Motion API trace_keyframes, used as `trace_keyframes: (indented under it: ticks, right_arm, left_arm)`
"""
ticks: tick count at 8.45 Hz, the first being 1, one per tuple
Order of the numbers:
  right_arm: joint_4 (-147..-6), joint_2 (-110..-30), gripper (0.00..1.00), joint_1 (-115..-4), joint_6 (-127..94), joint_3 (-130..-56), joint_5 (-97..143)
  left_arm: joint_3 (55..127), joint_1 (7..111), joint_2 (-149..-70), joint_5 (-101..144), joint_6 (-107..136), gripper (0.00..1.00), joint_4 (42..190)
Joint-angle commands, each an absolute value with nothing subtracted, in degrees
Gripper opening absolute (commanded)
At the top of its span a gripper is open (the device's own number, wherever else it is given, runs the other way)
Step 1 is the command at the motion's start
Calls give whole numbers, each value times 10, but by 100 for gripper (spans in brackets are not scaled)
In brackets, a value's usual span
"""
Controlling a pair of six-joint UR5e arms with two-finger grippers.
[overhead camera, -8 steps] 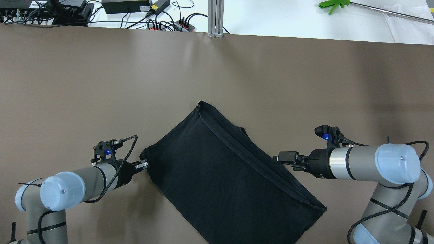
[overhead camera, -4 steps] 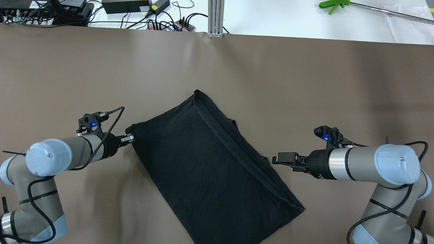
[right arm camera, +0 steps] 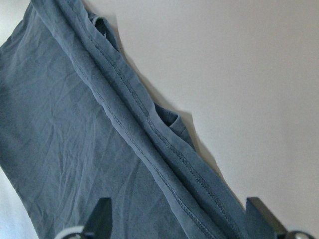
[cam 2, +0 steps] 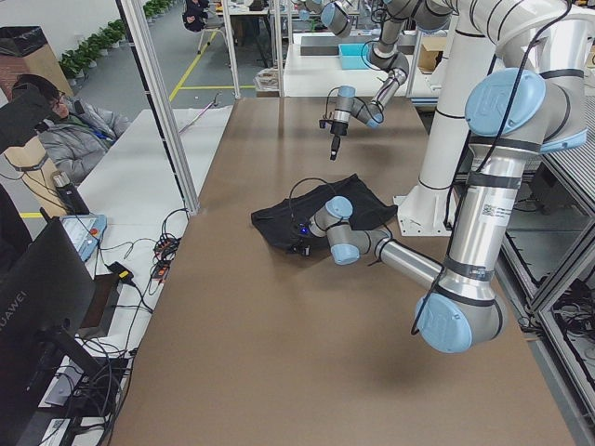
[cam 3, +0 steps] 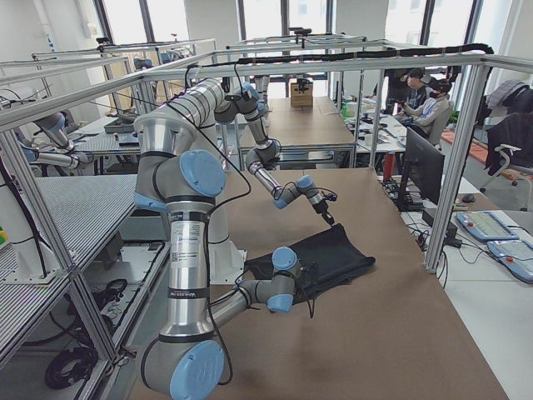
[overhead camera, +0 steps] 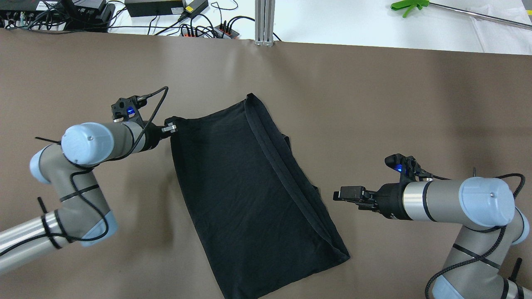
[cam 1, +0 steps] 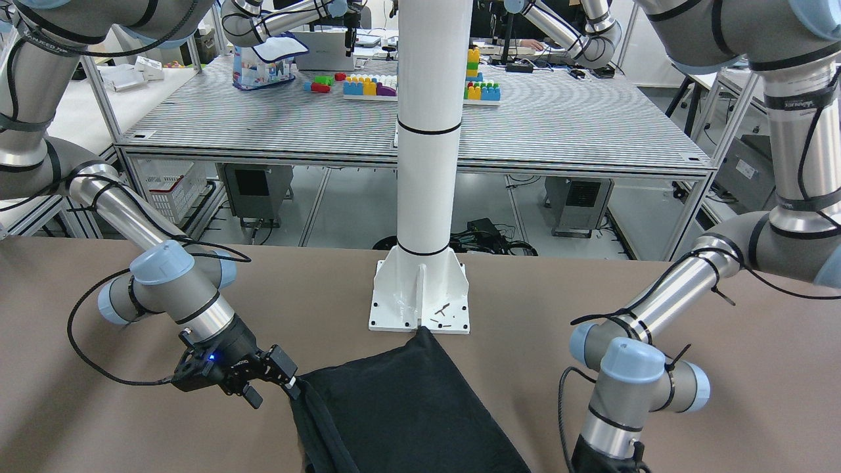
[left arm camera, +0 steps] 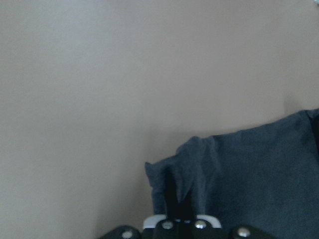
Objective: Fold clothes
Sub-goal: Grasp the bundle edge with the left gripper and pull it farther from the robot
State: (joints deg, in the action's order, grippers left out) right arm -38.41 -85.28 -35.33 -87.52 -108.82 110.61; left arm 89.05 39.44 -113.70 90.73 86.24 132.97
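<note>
The clothes (overhead camera: 249, 195) are one black piece lying slantwise on the brown table (overhead camera: 374, 104), with a hemmed fold along the side toward my right arm. My left gripper (overhead camera: 171, 128) is shut on its far left corner, and the left wrist view shows that corner bunched between the fingers (left arm camera: 178, 209). My right gripper (overhead camera: 337, 194) is open and hovers just beside the hemmed edge (right arm camera: 164, 164), a small gap apart, holding nothing. The front-facing view shows the right gripper (cam 1: 286, 381) next to the cloth (cam 1: 407, 407); the left gripper is below that frame.
The white pillar's base plate (cam 1: 420, 295) stands just behind the cloth's near corner. An aluminium post (overhead camera: 264, 23), cables and power strips (overhead camera: 199, 29) line the far edge. A green tool (overhead camera: 409, 6) lies beyond it. A person (cam 2: 65, 121) sits beside the table.
My left gripper has pulled the cloth's corner away from the robot, swinging the whole piece. The hemmed edge has slid away from my right gripper, which has stayed put.
</note>
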Motion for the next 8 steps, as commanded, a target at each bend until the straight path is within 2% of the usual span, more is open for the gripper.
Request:
trace_keyframes:
  ticks: [1, 4, 5, 7, 8]
  right_arm:
    - [-384, -853, 94, -352, -875, -1088, 1103]
    - [-384, -853, 94, -351, -875, -1088, 1102]
    - [-384, -852, 94, -350, -875, -1088, 1101]
    - [-384, -851, 94, -345, -873, -1088, 1096]
    - [-384, -852, 94, -341, -872, -1088, 1091]
  left_arm:
    - [741, 421, -1276, 905, 860, 0, 1332]
    - [617, 440, -1393, 900, 855, 0, 1335]
    - [590, 440, -1409, 882, 855, 0, 1337]
    - [582, 440, -1408, 876, 829, 0, 1339]
    - [579, 439, -1405, 857, 828, 72, 1339]
